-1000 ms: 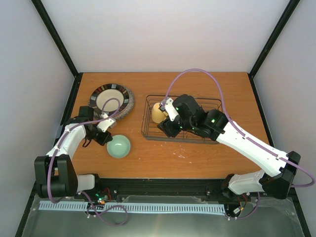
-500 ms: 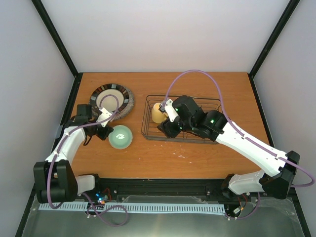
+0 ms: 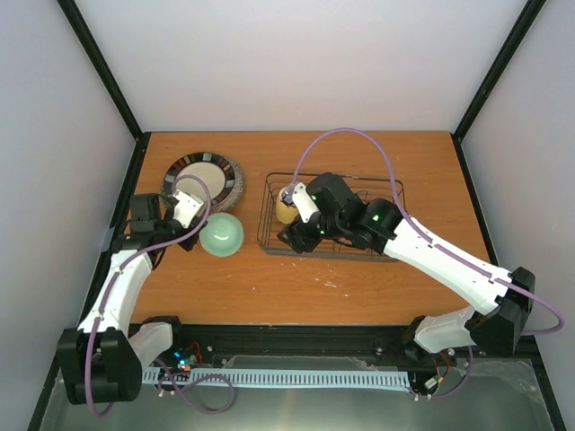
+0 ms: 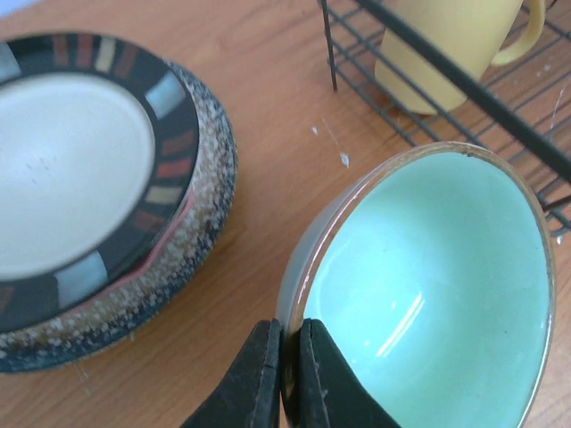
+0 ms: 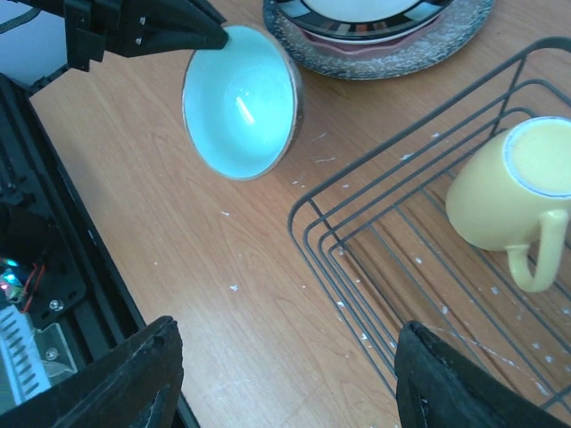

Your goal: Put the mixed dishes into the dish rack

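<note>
You have one yellow mug [image 5: 504,192]; one mint-green bowl [image 4: 428,285]; one black wire dish rack [image 3: 395,193]. Among the stacked plates you can count a striped-rim plate [image 4: 71,160] on top and a speckled-rim plate [image 4: 192,241] at the bottom; a pink edge shows between them, and you cannot tell whether it is a third plate or part of the lower one. Two arms, the left arm [image 3: 121,278] and the right arm [image 3: 449,256]; two tools, the left tool [image 4: 290,343] and the right tool [image 5: 287,343], each with two fingers; one counter [image 3: 269,287].
</note>
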You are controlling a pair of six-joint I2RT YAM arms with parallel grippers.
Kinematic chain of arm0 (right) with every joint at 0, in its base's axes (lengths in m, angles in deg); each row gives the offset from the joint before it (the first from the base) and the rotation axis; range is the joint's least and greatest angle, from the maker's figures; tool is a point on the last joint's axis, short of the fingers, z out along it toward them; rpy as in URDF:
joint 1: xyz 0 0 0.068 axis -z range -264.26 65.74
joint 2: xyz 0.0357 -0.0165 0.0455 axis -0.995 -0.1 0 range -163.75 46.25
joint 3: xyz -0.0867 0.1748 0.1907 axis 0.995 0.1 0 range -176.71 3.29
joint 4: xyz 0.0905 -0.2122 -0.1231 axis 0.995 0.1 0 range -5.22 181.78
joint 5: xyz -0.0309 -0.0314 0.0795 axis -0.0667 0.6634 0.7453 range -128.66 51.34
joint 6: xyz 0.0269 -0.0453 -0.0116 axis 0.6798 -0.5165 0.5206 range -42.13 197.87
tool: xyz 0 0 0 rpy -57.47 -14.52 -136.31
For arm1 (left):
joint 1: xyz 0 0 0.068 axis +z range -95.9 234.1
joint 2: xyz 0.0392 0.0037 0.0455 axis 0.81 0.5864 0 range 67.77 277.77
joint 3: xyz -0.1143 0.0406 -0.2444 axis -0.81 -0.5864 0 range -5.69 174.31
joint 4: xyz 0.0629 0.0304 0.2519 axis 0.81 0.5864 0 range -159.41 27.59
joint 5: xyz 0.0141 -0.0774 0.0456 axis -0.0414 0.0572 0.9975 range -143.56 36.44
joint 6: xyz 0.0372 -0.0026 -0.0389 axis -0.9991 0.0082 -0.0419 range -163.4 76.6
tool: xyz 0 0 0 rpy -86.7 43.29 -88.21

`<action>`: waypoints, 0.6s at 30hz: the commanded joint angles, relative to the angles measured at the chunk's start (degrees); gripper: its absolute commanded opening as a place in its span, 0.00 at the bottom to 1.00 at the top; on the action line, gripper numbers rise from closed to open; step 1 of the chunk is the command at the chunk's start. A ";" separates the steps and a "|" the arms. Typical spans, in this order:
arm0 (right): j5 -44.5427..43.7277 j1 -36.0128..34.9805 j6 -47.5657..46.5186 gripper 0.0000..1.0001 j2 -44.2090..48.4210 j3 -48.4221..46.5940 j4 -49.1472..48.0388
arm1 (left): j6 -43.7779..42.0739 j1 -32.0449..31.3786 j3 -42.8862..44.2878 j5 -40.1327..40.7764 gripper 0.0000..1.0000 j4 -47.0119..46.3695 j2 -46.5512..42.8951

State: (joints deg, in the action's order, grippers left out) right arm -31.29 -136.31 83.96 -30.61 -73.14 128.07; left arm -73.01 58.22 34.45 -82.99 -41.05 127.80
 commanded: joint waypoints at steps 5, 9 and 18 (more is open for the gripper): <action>13.82 5.24 3.98 0.69 -1.73 1.91 -6.03 | 1.90 0.05 0.54 -2.33 0.01 -8.44 -6.86; 21.69 8.06 6.29 0.71 -3.60 1.96 -7.57 | 2.11 0.04 1.30 -1.00 0.01 -9.65 -8.96; 45.82 10.30 21.38 0.69 -7.33 0.95 -18.08 | 4.52 -0.28 -0.89 5.35 0.01 -21.07 -17.32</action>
State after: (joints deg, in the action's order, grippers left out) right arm 1.65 -126.17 95.96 -37.23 -71.43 117.36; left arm -70.56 58.22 33.71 -79.67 -50.53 114.53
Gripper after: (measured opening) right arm 0.696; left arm 0.053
